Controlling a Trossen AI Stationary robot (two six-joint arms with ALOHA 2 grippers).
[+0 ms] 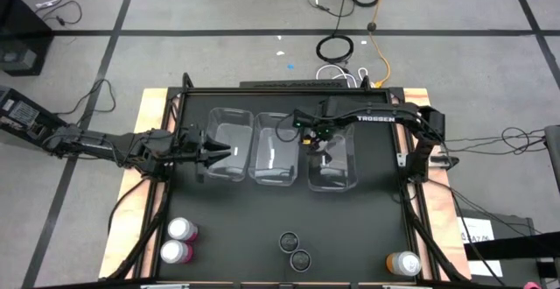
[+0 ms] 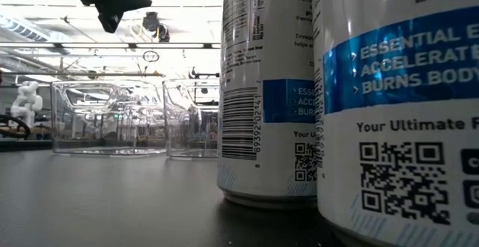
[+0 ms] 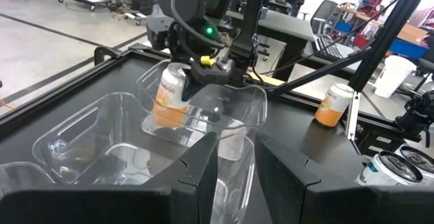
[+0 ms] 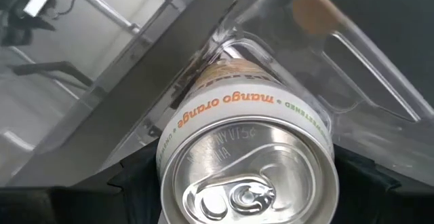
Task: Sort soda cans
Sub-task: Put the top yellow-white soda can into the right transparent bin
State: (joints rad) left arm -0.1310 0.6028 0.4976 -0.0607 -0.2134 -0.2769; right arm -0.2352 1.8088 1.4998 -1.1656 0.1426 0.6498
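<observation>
You're barely started on this one: the first orange can [image 3: 169, 95] is only now going into the right-hand bin [image 1: 348, 177], while the other orange can [image 1: 404, 263], both pink cans [image 1: 179, 241] and both dark cans [image 1: 295, 250] sit along the front edge of the table waiting. Your right gripper [image 1: 322, 140] is over that bin with its jaws wrapped around the can, which stands upright right under the wrist. Your left gripper [image 1: 219, 152] hovers near the left bin [image 1: 229, 144], nearly closed and holding nothing.
</observation>
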